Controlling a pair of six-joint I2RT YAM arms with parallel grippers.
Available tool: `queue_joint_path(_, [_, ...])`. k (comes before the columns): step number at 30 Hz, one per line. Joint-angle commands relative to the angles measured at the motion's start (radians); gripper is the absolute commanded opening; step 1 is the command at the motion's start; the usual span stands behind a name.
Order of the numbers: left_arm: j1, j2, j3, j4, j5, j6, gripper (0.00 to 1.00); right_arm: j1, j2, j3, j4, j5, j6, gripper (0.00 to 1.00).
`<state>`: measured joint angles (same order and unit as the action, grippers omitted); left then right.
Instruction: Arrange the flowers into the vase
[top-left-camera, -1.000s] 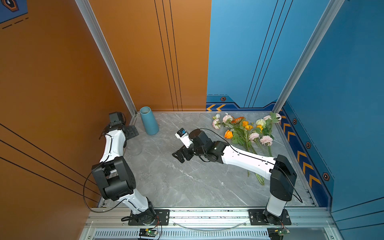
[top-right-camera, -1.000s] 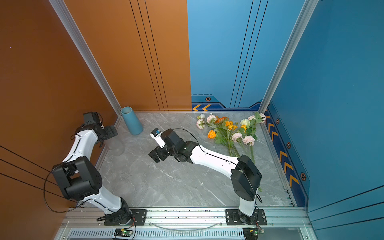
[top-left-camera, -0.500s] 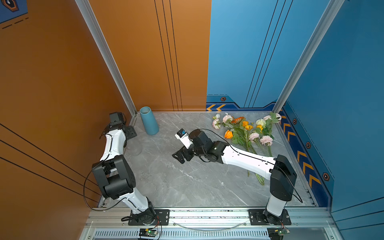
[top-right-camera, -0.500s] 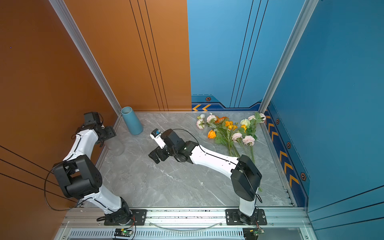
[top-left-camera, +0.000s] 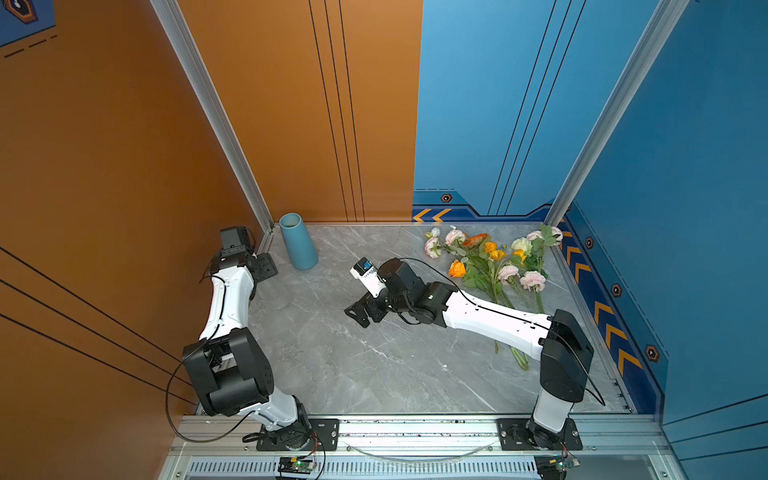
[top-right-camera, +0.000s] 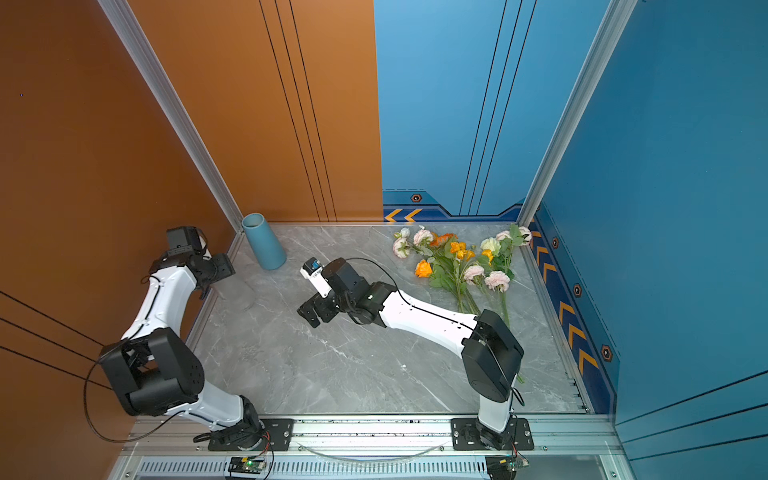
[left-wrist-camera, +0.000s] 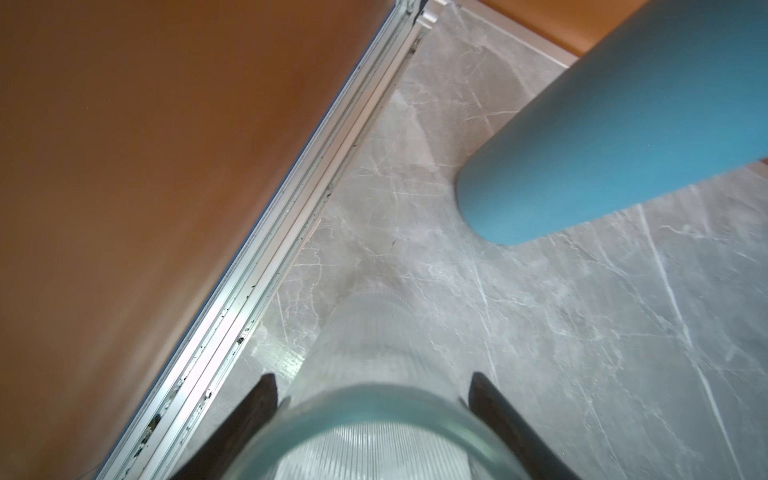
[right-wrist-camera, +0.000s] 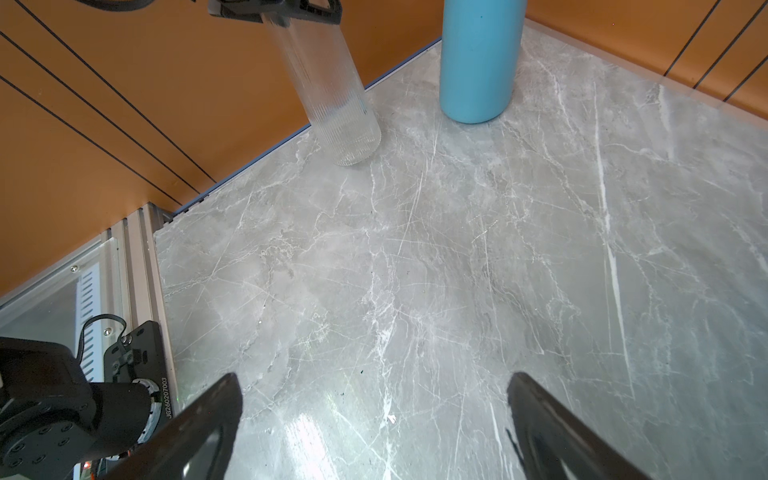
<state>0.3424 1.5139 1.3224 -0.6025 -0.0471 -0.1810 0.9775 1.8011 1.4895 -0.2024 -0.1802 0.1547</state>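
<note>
The flowers (top-left-camera: 490, 262) (top-right-camera: 457, 257) lie in a bunch at the back right of the grey marble table, blooms toward the back wall, stems under my right arm. A clear ribbed glass vase (right-wrist-camera: 332, 95) (left-wrist-camera: 374, 332) stands by the left wall, leaning a little in the right wrist view. My left gripper (top-left-camera: 266, 268) (left-wrist-camera: 372, 380) is shut on its rim, one finger on each side. A blue vase (top-left-camera: 297, 243) (right-wrist-camera: 478, 62) stands upright in the back left corner. My right gripper (top-left-camera: 359, 311) (right-wrist-camera: 374, 382) hangs open and empty over the table's middle.
The orange wall and its aluminium rail (left-wrist-camera: 291, 208) run close beside the glass vase. The blue vase stands a short way behind the glass one. A metal frame (top-left-camera: 415, 428) edges the table's front, with both arm bases bolted to it.
My left gripper has closed on the glass vase's rim. The right arm, the flowers and the blue vase have not moved.
</note>
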Motion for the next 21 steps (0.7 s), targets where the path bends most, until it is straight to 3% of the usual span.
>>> queue_joint_path(1, [-0.079,-0.108,-0.011,0.032,0.040,0.004,0.52,-0.005,-0.041,-0.016,-0.026,0.009,0.008,1.00])
queue_joint_path(11, [-0.470,-0.193,-0.033,0.040,-0.016,0.023,0.50,-0.078,-0.207,-0.188,-0.016,0.071,0.057,1.00])
queue_joint_path(21, [-0.785,-0.094,-0.016,0.120,-0.074,0.031,0.49,-0.187,-0.426,-0.430,-0.015,0.116,0.068,1.00])
